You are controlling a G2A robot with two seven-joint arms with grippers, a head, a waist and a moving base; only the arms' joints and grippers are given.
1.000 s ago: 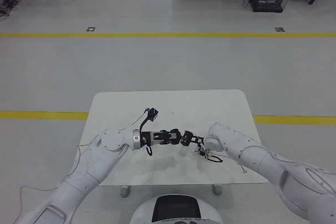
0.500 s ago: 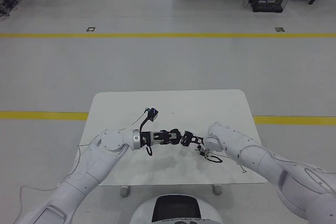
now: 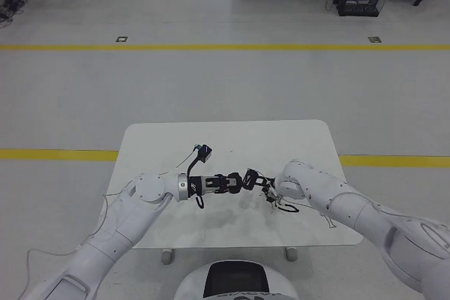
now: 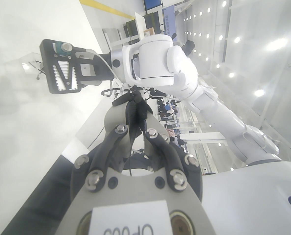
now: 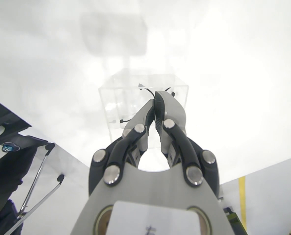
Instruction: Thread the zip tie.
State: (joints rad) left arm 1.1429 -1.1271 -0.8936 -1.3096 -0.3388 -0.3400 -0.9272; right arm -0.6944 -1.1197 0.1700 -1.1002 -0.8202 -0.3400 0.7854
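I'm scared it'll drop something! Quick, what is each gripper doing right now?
Left gripper: closed on a black strip; can't tell for sure what it is.
Right gripper: closed on the thin black zip tie.

zip tie (image 5: 147, 89) mostly hidden, inside right pincer (image 5: 155, 97)

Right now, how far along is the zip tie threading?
Done: the left gripper is shut on a black zip tie, and the right gripper on a thin black strand. In hand: the left tips are high above the table, the right tips down near it. Left: threading; no closed loop shows.
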